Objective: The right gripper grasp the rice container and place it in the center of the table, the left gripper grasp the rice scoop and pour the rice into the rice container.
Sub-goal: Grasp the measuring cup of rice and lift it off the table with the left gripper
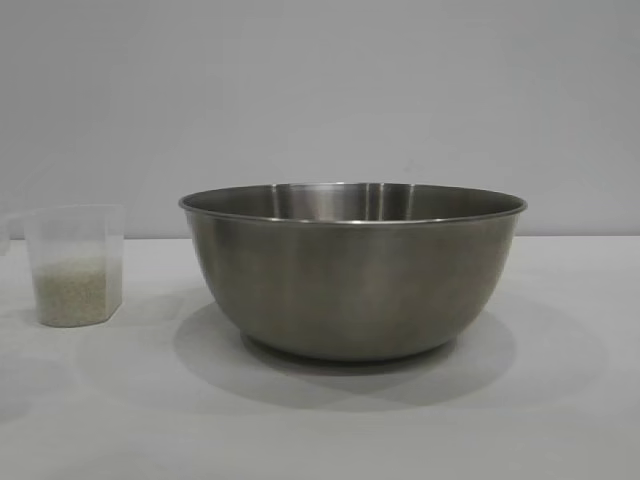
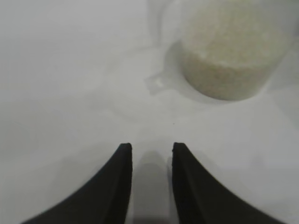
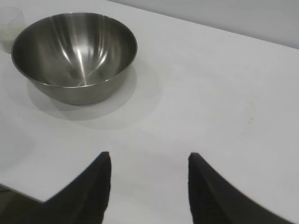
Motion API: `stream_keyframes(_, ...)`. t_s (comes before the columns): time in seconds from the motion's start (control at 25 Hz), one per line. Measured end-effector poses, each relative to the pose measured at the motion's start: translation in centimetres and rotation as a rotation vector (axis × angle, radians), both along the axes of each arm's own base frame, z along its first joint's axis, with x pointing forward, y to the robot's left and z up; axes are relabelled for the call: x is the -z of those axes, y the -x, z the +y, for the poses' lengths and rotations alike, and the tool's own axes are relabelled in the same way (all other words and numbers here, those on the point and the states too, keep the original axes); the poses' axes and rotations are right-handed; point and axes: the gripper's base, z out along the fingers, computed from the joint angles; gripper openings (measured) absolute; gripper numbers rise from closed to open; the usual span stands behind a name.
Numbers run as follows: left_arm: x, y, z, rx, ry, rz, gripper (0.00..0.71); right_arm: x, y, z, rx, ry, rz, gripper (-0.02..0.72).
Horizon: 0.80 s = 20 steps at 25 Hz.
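Note:
The steel rice container (image 1: 352, 270) stands upright in the middle of the white table (image 1: 560, 400); it looks empty in the right wrist view (image 3: 74, 53). The clear rice scoop (image 1: 75, 263) stands at the left, about half full of rice (image 1: 70, 293). In the left wrist view the scoop (image 2: 231, 51) with its small handle (image 2: 159, 83) lies ahead of my left gripper (image 2: 150, 148), which is open with a narrow gap and empty over the table. My right gripper (image 3: 149, 156) is open and empty, well back from the bowl. Neither gripper shows in the exterior view.
A plain grey wall stands behind the table. The table's near edge (image 3: 18, 192) shows in the right wrist view. The scoop's rim (image 3: 9, 23) peeks in beside the bowl there.

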Motion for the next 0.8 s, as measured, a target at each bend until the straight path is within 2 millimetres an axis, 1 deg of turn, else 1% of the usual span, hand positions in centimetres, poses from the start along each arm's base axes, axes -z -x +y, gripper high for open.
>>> stream_keyframes(0.2,-0.5,-1.7,-0.4,-0.007,0.022,-0.057,0.181,0.0,0.0,0.0,0.0,0.0,0.0,0.356)
stream_keyframes(0.52,-0.8,-3.7,-0.9,-0.007,0.036,-0.118,0.181,0.0,0.0,0.0,0.0,0.0,0.0,0.356)
stream_keyframes(0.8,-0.1,-5.5,-1.4,-0.001,0.041,-0.135,0.181,0.0,0.0,0.0,0.0,0.0,0.0,0.356)
